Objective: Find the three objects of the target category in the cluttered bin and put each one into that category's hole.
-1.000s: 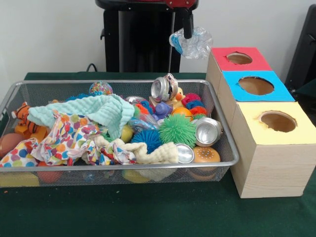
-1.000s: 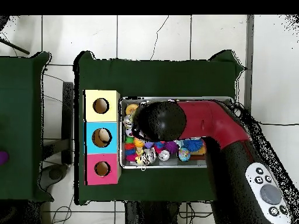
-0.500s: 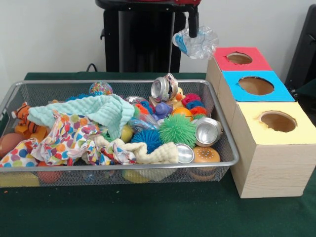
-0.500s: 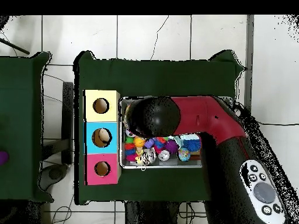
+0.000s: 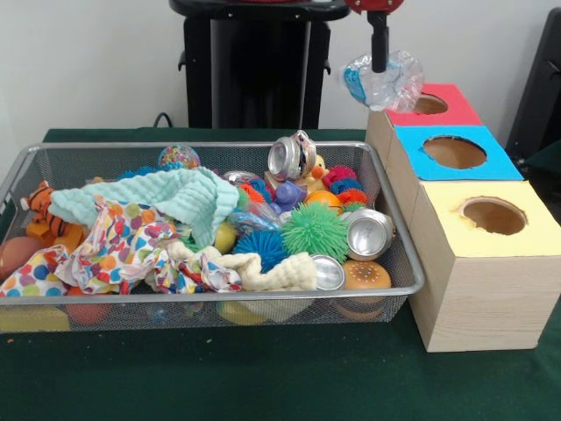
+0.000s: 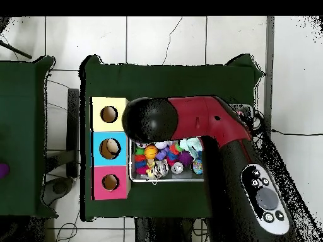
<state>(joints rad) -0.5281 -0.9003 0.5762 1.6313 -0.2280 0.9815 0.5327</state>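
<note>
The claw point(image 5: 379, 54) hangs high at the top of the front view, clamped on a crumpled clear plastic bottle with a blue label point(image 5: 382, 81), which dangles in the air just below it. Directly beneath and slightly to the right of the claw in that view lies the red-topped box point(image 5: 438, 109) with its round hole, the held bottle overlapping the box's left corner. Farther from the claw toward the camera come the blue-topped box point(image 5: 456, 151) and then the yellow-topped box point(image 5: 495, 230), each with a round hole, the three touching in a row on the green desk point(image 5: 280, 377). Down and to the left of the claw sits the wire mesh bin point(image 5: 35, 167), crowded with things: a crushed silver can point(image 5: 291, 156) closest to the claw, another silver can point(image 5: 368, 233) below it by the bin's right wall, a green spiky ball point(image 5: 314, 230), a blue spiky ball point(image 5: 263, 246), a mint green cloth point(image 5: 166, 202), a polka-dot cloth point(image 5: 114, 246) and a toy tiger point(image 5: 39, 210) at the far left. In the overhead view the red and black arm point(image 6: 202, 123) covers much of the bin, its black head just beside the yellow-topped box there.
</note>
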